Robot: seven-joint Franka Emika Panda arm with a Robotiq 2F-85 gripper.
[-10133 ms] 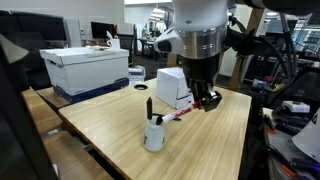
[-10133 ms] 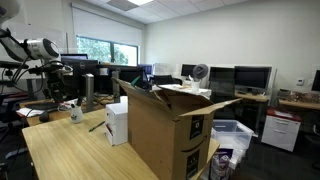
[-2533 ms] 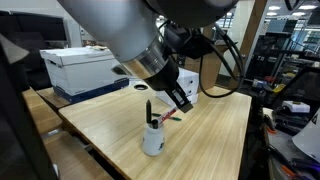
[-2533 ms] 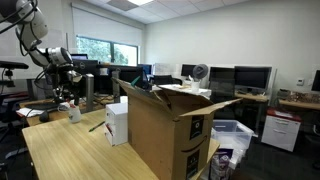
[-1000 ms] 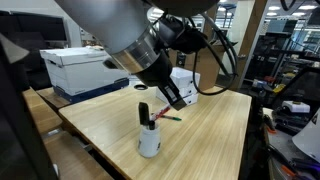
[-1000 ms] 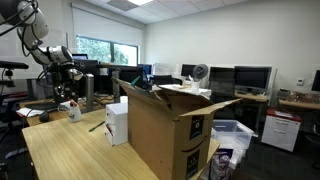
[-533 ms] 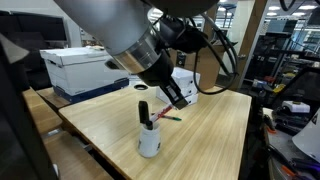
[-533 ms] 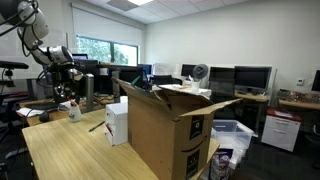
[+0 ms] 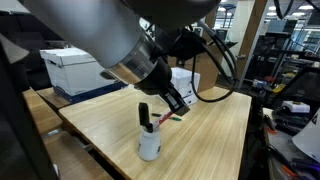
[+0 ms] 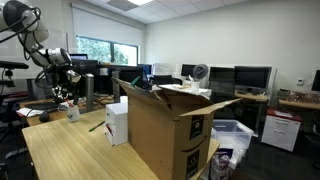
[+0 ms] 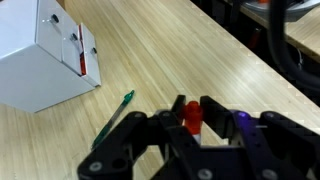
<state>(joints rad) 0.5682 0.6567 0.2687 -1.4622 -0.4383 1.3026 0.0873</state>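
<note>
Tilted from its upright stance by the white box [image 9: 185, 80], the gripper [image 9: 178, 101] now leans over the table [image 9: 215, 135], just beside the white cup [image 9: 149, 147] that holds a black marker [image 9: 143, 112]. In the wrist view its fingers pinch a red marker [image 11: 191, 116] above the wood, and a green pen [image 11: 114, 116] lies near the box.
</note>
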